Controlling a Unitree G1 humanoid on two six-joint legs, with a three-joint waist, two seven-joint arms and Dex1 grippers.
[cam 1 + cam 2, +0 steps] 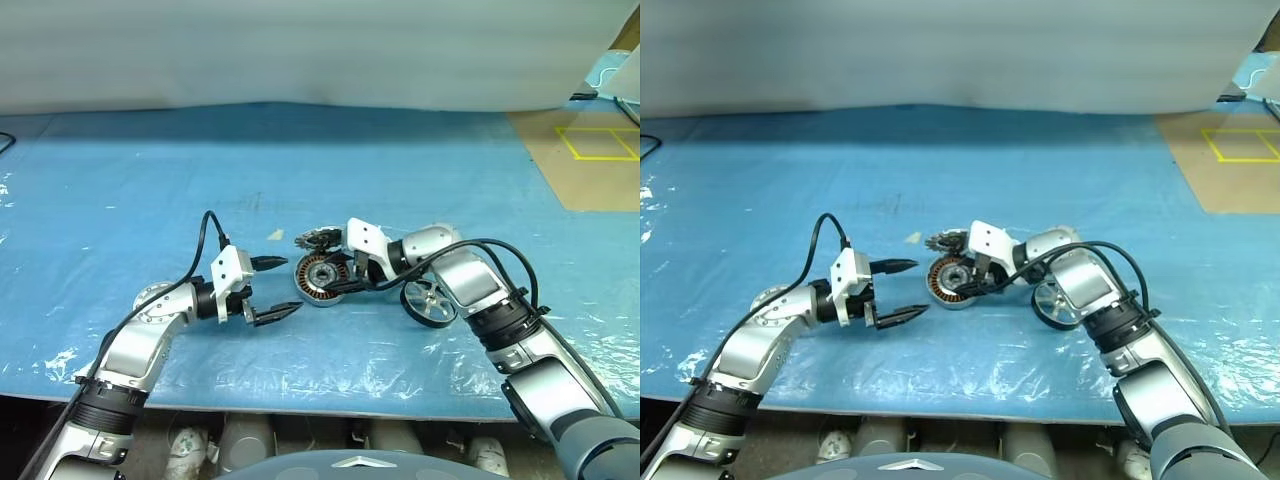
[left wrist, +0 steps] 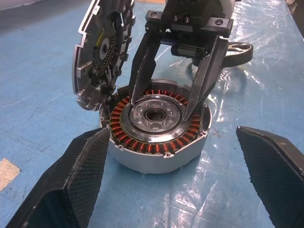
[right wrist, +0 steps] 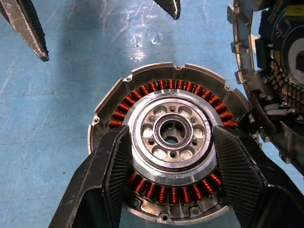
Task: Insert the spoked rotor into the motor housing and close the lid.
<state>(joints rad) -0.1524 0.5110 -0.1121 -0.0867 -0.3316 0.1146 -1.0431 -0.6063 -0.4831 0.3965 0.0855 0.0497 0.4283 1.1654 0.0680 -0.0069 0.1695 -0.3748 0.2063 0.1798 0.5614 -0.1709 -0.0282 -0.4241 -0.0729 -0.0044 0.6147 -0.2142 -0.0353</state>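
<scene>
Motor housing (image 1: 321,278): set mid-table (image 1: 120,170), between the left gripper (image 1: 275,288) and right gripper (image 3: 171,161). Lid (image 1: 320,240): propped on edge just behind the housing, touching its rim. Spoked rotor (image 1: 429,301): placed to the housing's right, beside the right arm.

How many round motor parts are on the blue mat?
3: motor housing between the right gripper fingers, lid leaning against its far side, spoked rotor by the right forearm.
</scene>
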